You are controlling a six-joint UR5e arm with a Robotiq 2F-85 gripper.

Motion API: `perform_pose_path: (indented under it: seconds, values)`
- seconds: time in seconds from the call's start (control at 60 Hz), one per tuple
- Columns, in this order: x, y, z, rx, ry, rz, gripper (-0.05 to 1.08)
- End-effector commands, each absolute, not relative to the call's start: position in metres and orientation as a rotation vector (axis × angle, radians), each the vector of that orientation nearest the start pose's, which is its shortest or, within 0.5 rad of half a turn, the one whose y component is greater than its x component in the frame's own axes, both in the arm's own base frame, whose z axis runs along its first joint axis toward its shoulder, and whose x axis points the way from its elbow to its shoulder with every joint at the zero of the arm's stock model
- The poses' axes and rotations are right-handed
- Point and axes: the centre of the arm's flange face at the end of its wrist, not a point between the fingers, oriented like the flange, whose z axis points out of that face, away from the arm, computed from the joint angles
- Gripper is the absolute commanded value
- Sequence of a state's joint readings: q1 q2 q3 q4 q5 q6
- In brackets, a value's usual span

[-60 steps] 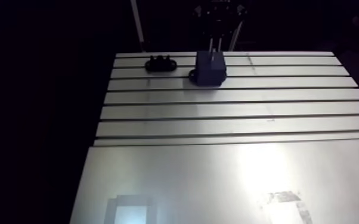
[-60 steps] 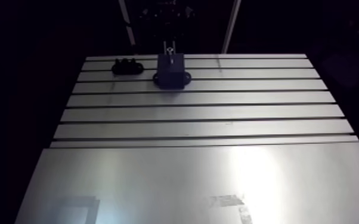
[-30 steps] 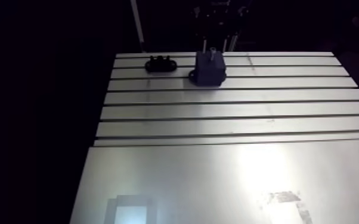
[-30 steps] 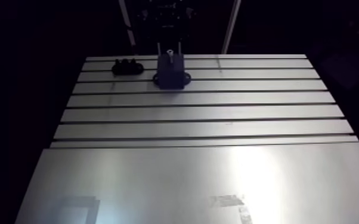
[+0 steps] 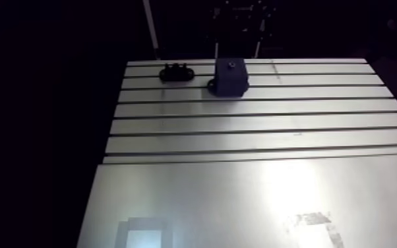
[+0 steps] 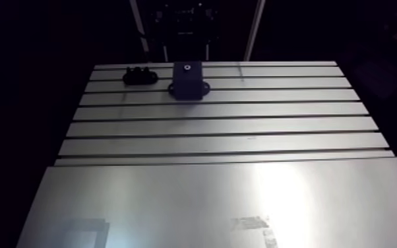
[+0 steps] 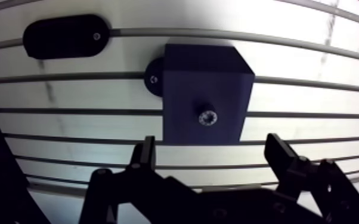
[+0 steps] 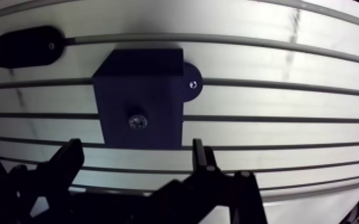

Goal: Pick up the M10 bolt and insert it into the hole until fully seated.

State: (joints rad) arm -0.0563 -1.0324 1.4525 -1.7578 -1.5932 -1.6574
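A dark blue block (image 7: 204, 98) stands on the slotted table (image 5: 254, 122) near its far edge, fixed by a round tab (image 7: 154, 76). The M10 bolt (image 7: 206, 117) sits in the hole on the block's top face, only its head showing. My gripper (image 7: 212, 156) hangs above the block with its two fingers (image 7: 145, 154) spread wide apart and nothing between them; the bolt head lies just ahead of the gap. In the arm view the block (image 5: 230, 76) shows small with the bolt's head (image 6: 186, 66) as a pale dot, and the gripper is dark behind it.
A black oval holder (image 7: 67, 36) lies on the table beside the block, also seen as the holder (image 5: 176, 71) in the arm view. A smooth metal plate (image 5: 241, 204) covers the near half of the table.
Earlier the bolt stood tall out of the block with the gripper on it. Now it is sunk to its head, and the gripper has opened and risen off it.
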Motion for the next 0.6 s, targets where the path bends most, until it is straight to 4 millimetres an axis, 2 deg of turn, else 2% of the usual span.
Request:
perform_pose_path:
  seconds: [0.017,0.083,0.267,0.45,0.6]
  values:
    - [-0.656,-0.094,0.252,-0.044,2.914,0.0,0.0]
    - [-0.656,-0.094,0.255,-0.046,2.92,0.002,0.0]
    - [-0.653,-0.096,0.285,-0.049,2.962,0.005,0.0]
    - [-0.65,-0.098,0.302,-0.053,2.987,0.008,0.0]
    - [-0.643,-0.101,0.334,-0.061,3.023,0.019,0.0]
